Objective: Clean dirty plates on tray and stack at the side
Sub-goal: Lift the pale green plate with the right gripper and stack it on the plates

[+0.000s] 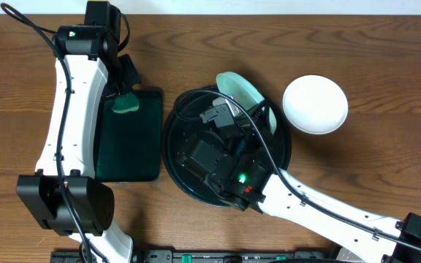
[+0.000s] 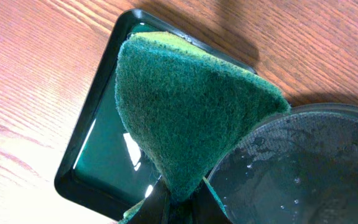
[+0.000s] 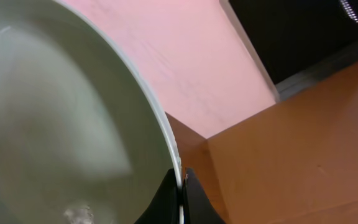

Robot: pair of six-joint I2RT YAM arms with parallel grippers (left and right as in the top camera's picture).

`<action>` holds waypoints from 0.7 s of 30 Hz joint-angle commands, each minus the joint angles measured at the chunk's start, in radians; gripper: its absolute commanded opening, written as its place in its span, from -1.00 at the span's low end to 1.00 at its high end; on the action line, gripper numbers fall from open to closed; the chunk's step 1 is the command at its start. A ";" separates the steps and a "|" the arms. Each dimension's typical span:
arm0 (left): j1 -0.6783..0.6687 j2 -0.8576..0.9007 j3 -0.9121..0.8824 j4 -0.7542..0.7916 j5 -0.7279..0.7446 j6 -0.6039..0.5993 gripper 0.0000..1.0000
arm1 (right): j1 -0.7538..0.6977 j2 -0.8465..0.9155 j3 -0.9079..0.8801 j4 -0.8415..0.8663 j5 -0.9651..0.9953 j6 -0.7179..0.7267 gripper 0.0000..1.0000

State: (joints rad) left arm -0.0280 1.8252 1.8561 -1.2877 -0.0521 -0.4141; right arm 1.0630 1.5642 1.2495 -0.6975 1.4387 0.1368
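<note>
I hold a pale mint plate (image 1: 241, 89) tipped on edge over the round black tray (image 1: 168, 146), at its far side.
My right gripper (image 3: 180, 194) pinches its rim, and its long line runs diagonally in the overhead view. My left gripper (image 2: 169, 204) clamps a green sponge (image 2: 185, 106) above the rectangular tray (image 2: 95, 155). A white plate (image 1: 314, 104) lies on the wood-grain table (image 1: 269, 36) alongside, with a pink wall (image 3: 185, 56) beyond.

no readable text, label, brand, number or sign anywhere in these views
</note>
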 commanded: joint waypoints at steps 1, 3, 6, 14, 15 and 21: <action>0.002 0.003 -0.006 -0.007 -0.007 0.016 -0.85 | 0.002 -0.016 0.000 0.001 0.029 -0.003 -0.98; 0.002 0.003 -0.006 -0.007 -0.008 0.016 -0.85 | -0.006 -0.016 0.000 -0.013 -0.079 -0.004 -0.98; 0.002 0.003 -0.006 -0.010 -0.008 0.016 -0.86 | -0.026 -0.016 0.000 -0.056 -0.322 0.007 -0.98; -0.001 0.003 -0.006 -0.043 -0.008 0.013 -0.86 | -0.245 -0.016 0.053 -0.027 -1.087 0.164 -0.98; -0.001 0.003 -0.006 -0.045 -0.008 0.013 -0.86 | -0.283 -0.016 0.073 -0.032 -1.138 0.163 -0.98; -0.001 0.003 -0.006 -0.043 -0.008 0.013 -0.85 | -0.586 -0.016 0.221 -0.127 -1.422 0.191 -0.98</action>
State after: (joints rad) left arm -0.0280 1.8256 1.8561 -1.3281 -0.0517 -0.4141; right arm 0.5995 1.5642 1.3972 -0.8017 0.2523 0.2718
